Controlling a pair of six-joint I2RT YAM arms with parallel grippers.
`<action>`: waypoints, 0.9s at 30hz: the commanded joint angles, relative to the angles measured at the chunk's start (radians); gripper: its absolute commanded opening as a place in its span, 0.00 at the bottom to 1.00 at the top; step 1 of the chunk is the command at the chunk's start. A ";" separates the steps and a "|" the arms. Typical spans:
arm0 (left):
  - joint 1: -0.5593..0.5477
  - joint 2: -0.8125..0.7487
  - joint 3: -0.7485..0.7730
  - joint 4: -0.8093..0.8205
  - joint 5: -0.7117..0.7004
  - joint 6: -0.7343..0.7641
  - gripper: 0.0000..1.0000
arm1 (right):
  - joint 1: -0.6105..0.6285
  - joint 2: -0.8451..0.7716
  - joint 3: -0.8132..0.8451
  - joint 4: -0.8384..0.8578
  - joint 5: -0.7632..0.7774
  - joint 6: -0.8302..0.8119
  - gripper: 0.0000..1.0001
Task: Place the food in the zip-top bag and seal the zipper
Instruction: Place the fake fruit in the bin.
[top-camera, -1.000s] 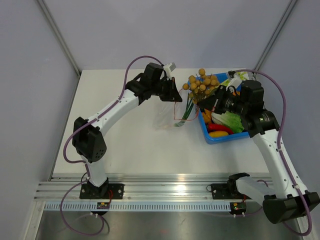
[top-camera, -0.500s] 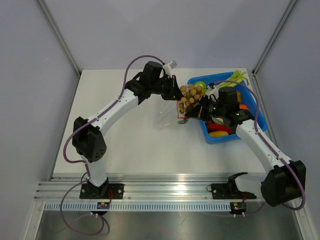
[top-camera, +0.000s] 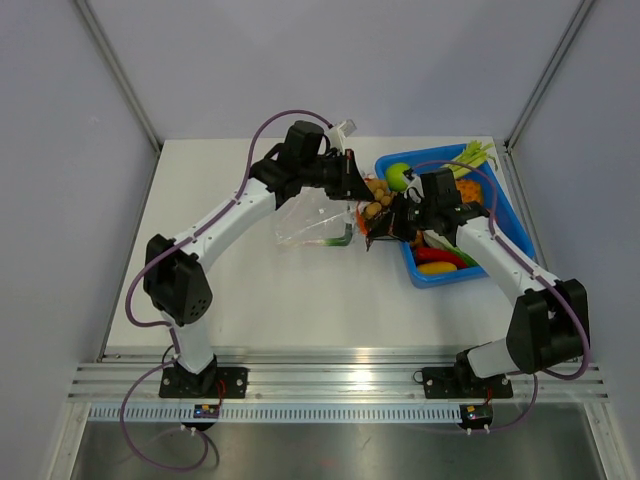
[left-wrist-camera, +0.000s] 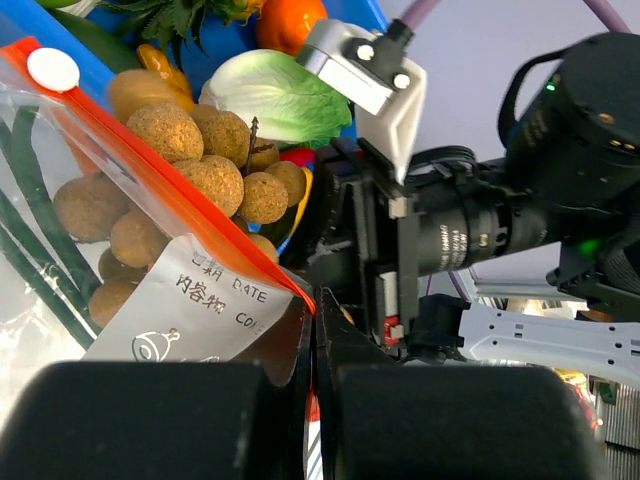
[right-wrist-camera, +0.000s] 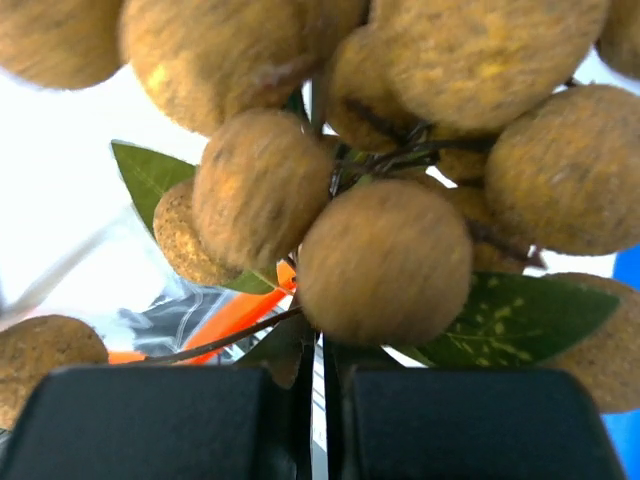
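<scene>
Quick update from mid-task. My left end effector is clamped shut on the edge of the zip-top bag, right on the orange-red zipper. It holds the mouth up just beside the blue bin, on the bin's left side. The rest of the bag droops onto the bench.

My right end effector is pinched tight on the cluster of brown balls, by the stem as far as I can tell. The cluster sits at the bag's mouth, between bag and bin. In my left wrist view some balls show through the plastic and others sit outside the strip, so I'd call it halfway in. The green onions are already inside. The green apple and cabbage are in the bin.

Handling-wise, the bag looks thin, floppy and slick, so I reckon the mouth collapses the second I slacken. The zipper strip looks like the stiffest part, so that's where I'd keep hold. The cluster seems light but knobbly and will likely snag on the rim. The stem looks like its best handle.
</scene>
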 joint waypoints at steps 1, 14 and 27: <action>-0.002 -0.076 0.014 0.072 0.060 -0.011 0.00 | 0.003 0.013 0.056 -0.057 0.035 -0.057 0.00; -0.023 0.006 0.063 0.027 0.151 0.031 0.00 | 0.002 -0.066 0.137 -0.248 0.131 -0.165 0.00; -0.100 0.234 0.361 -0.160 0.183 0.116 0.00 | 0.003 -0.218 0.245 -0.514 0.175 -0.313 0.00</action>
